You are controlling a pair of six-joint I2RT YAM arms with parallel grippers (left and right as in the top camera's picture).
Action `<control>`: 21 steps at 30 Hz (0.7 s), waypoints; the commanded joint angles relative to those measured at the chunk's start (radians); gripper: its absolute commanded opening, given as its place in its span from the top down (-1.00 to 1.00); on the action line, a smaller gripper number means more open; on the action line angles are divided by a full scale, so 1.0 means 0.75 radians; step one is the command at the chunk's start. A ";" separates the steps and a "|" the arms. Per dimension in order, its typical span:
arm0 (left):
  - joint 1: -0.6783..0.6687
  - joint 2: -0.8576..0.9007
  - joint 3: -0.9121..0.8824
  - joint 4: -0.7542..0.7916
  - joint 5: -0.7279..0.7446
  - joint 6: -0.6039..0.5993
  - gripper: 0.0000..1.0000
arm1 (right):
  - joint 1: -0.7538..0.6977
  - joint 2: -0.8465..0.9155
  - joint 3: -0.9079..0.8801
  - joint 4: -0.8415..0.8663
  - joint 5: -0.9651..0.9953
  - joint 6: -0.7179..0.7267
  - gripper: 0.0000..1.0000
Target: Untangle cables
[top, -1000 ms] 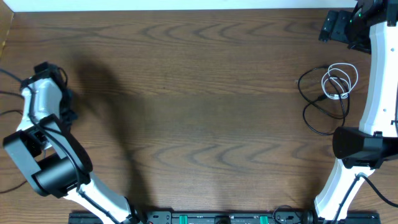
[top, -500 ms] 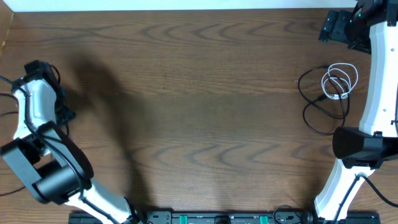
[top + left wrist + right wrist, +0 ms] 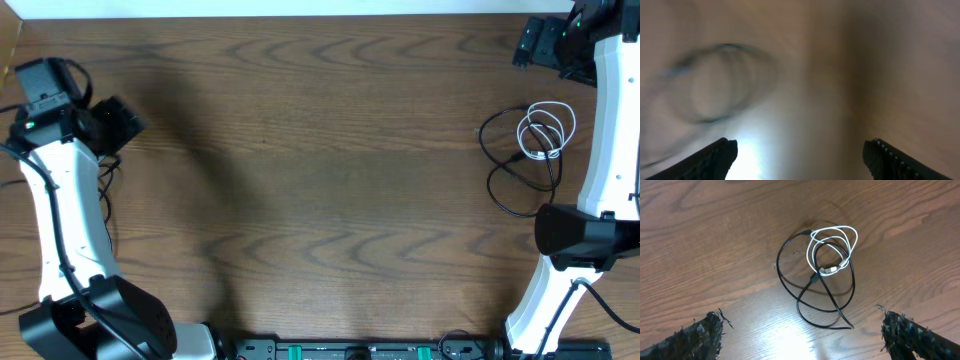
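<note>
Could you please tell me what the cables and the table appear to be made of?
White cable: likely glossy plastic sheath; it glints. Black cables: matte rubber or plastic, bending in loose loops. Table: wood or wood-look laminate, brown grain, slight sheen.

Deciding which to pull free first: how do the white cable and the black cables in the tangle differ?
The white cable is wound in small, tight loops at one side of the tangle; the black cables sweep in wider loops around and beyond it. The white cable looks shorter, the black cables longer. Both are thin, overlap each other and lie on the wooden table.
</note>
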 commanded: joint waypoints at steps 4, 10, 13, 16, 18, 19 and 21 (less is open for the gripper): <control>-0.217 0.003 0.021 -0.033 0.684 0.116 -0.71 | 0.008 0.009 0.003 -0.004 0.002 -0.010 -0.99; -0.527 0.003 0.021 -0.180 0.565 0.200 -0.71 | 0.008 0.009 0.003 -0.004 0.002 -0.010 -0.98; -0.666 0.004 0.016 -0.232 0.439 0.199 -0.71 | 0.008 0.009 0.003 -0.004 0.002 -0.010 -0.99; -0.799 0.004 -0.008 -0.250 0.358 0.198 -0.94 | 0.008 0.009 0.003 -0.004 0.002 -0.010 -0.98; -0.870 0.004 -0.032 -0.250 0.357 0.199 -0.95 | 0.008 0.008 0.003 -0.004 0.002 -0.010 -0.99; -0.901 0.004 -0.043 -0.250 0.357 0.199 -0.96 | 0.008 0.008 0.003 -0.004 0.002 -0.010 -0.98; -0.959 0.005 -0.066 -0.250 0.351 0.199 -0.96 | 0.008 0.009 0.003 -0.004 0.002 -0.010 -0.99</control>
